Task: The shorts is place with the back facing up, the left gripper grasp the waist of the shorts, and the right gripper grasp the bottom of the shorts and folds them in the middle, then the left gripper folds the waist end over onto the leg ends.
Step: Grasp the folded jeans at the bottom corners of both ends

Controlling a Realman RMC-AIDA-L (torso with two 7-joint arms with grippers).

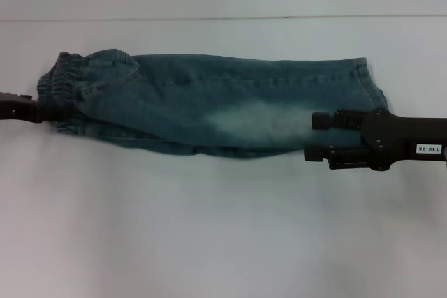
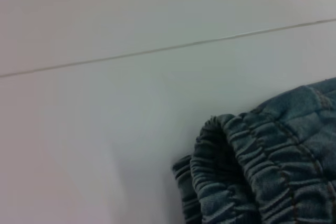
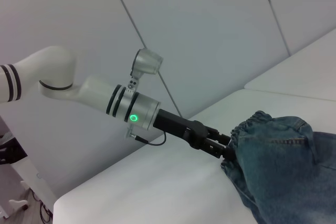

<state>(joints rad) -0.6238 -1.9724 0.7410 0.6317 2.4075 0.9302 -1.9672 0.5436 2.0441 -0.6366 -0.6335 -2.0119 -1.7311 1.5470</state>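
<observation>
- The denim shorts [image 1: 216,106] lie flat on the white tabletop [image 1: 209,228] as a long narrow strip, running from the robot's left to its right. The strip looks doubled: a second layer of denim peeks out along the near edge, so the first fold, leg onto leg down the middle, appears done.
- The second fold is not yet done. The elastic waistband [image 1: 66,85] sits at the far left end and the leg hems [image 1: 367,82] at the far right end, well apart, with the full length of cloth stretched between them.
- What is left, as I judge it, is to carry the waist end over and lay it on the leg ends.
- The left end effector [image 1: 49,112] reaches in low and slanting down from the left edge of the head view, its tip at the bunched waistband. In the right wrist view its dark fingers [image 3: 223,148] meet the gathered cloth and are still open, so it is not yet holding the waist.
- The left wrist view shows only the ruffled waistband [image 2: 252,171] against the bare tabletop, none of that arm's own fingers.
- The right end effector [image 1: 309,136] lies level over the right end of the shorts, pointing left, its two fingers set apart with a gap between them and holding nothing that I can see.
</observation>
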